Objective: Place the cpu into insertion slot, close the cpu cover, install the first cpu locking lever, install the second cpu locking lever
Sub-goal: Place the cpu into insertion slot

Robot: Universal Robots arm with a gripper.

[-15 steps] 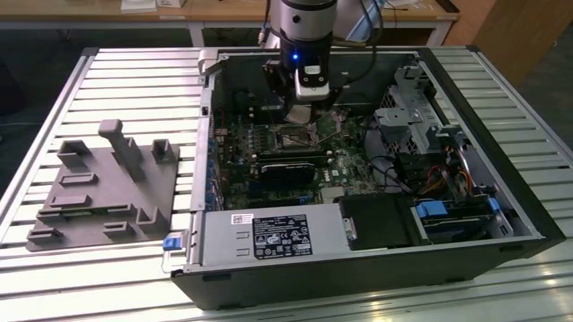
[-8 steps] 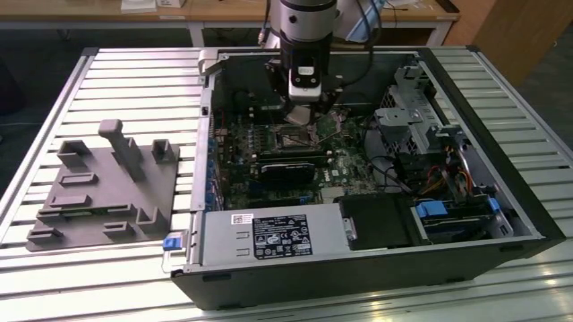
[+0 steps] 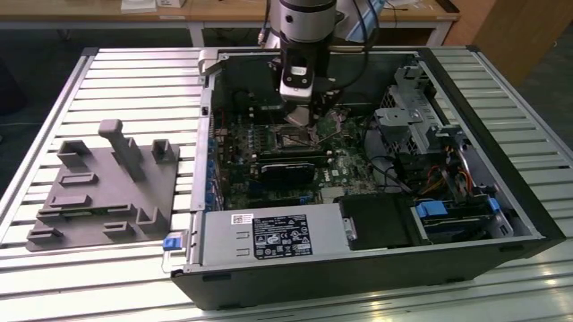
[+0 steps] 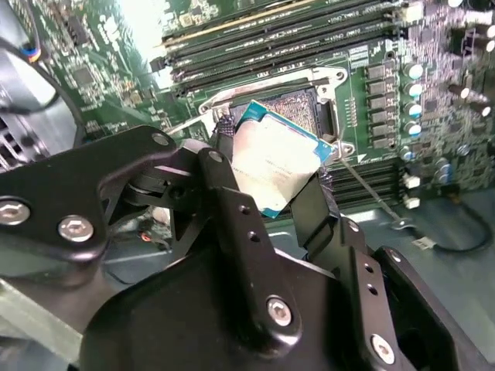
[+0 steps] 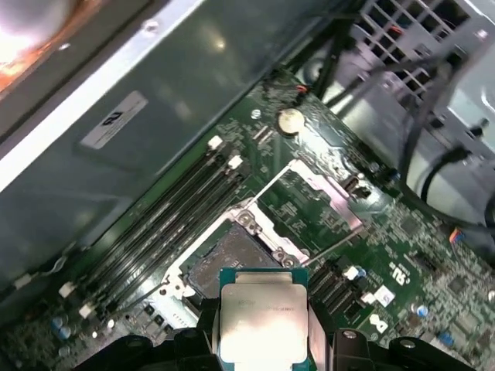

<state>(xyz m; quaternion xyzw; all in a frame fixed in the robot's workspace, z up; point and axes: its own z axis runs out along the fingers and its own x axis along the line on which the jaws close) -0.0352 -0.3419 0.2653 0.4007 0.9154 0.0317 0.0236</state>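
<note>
While the slatted metal worktop [image 3: 501, 74] fills the exterior view, the biggest thing I see on it is the open computer case [image 3: 358, 285], lying on its side with its inside facing up. To the exterior view's left of the case sits a grey fixture plate [image 3: 98, 194] with upright blocks. The arm [image 3: 309, 27] reaches down into the case over the green motherboard [image 3: 345, 171]. Near the front of the case I make out the boxy power supply [image 3: 268, 236], and between it and the arm lies a black expansion card [image 3: 286, 171].

My end effector [image 4: 271, 174] is clamped on the cpu [image 4: 274, 158], one black finger against each of two opposite edges. The chip is tilted with its metal top towards the cameras. It hangs just above the insertion slot [image 5: 228, 259] without being seated, and the slot's dark centre is exposed. The cpu cover [image 5: 334, 198] is swung open and lies back to the right of the slot in the exterior view. A thin wire locking lever [image 4: 370, 188] stands clear beside the slot. Beyond the cover sits a round coin cell [image 5: 289, 120].
</note>
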